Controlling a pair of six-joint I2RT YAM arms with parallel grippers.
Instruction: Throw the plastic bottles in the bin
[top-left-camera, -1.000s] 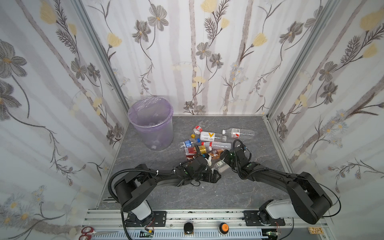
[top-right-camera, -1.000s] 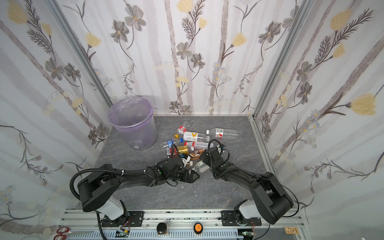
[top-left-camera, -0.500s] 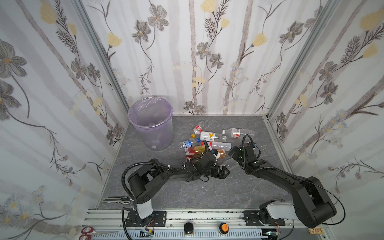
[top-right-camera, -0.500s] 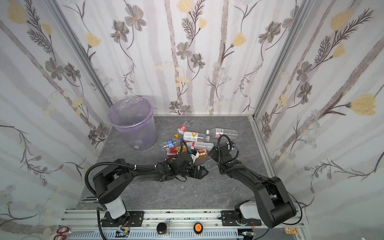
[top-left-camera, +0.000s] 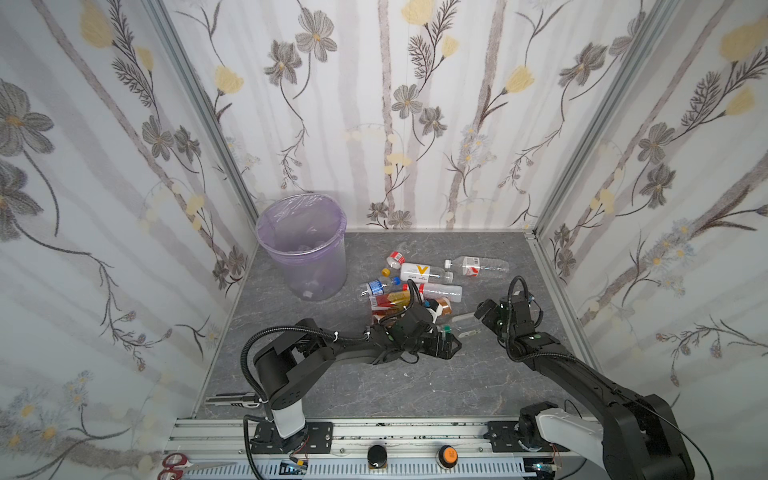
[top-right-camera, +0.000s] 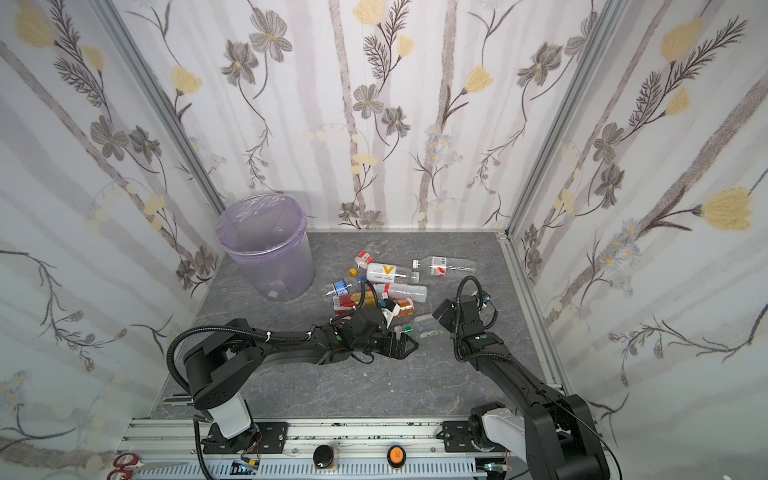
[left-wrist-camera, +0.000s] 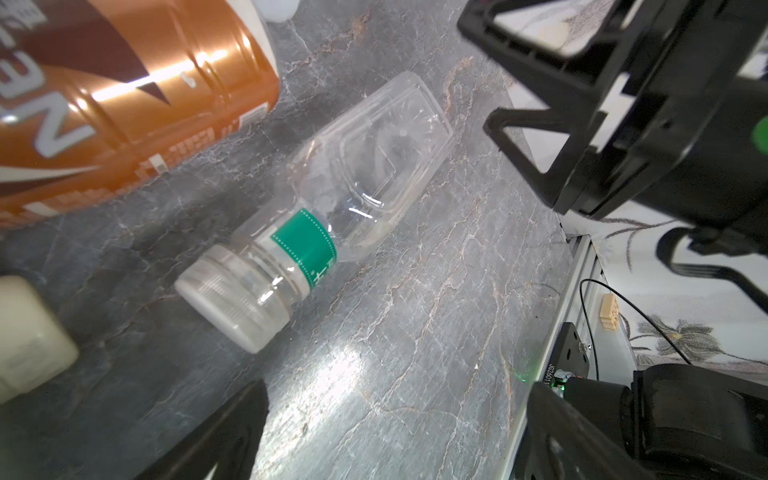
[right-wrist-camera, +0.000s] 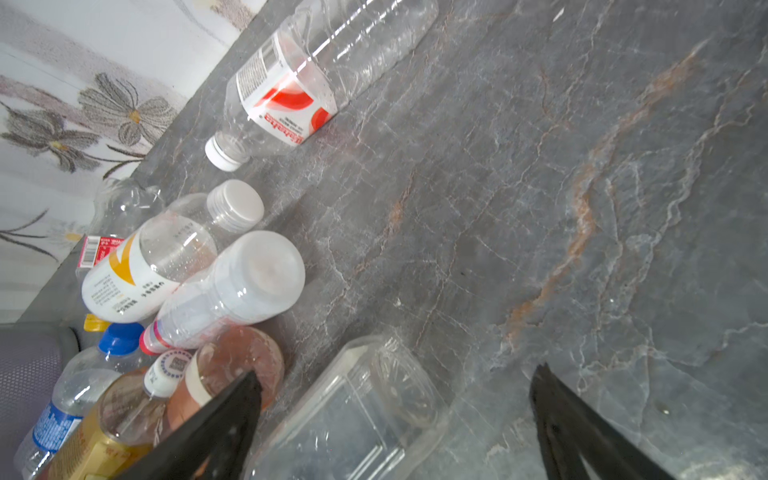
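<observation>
The bin, pale purple and bag-lined, stands at the back left. Several plastic bottles lie heaped to its right. A clear bottle with a green band lies apart at the front of the heap. My left gripper is open just in front of its cap end, nothing between its fingers. My right gripper is open at its base, which lies between the fingers, ungripped. A red-and-white labelled clear bottle lies alone further back.
A copper-brown bottle lies close beside the green-banded one. A yellow-marked white bottle and a white-capped bottle top the heap. Flowered walls close three sides. The metal frame rail runs along the right. Scissors lie on the front rail.
My left gripper has slid right along the front of the heap. My right gripper has drawn back to the right, away from the heap. Both have stayed open.
</observation>
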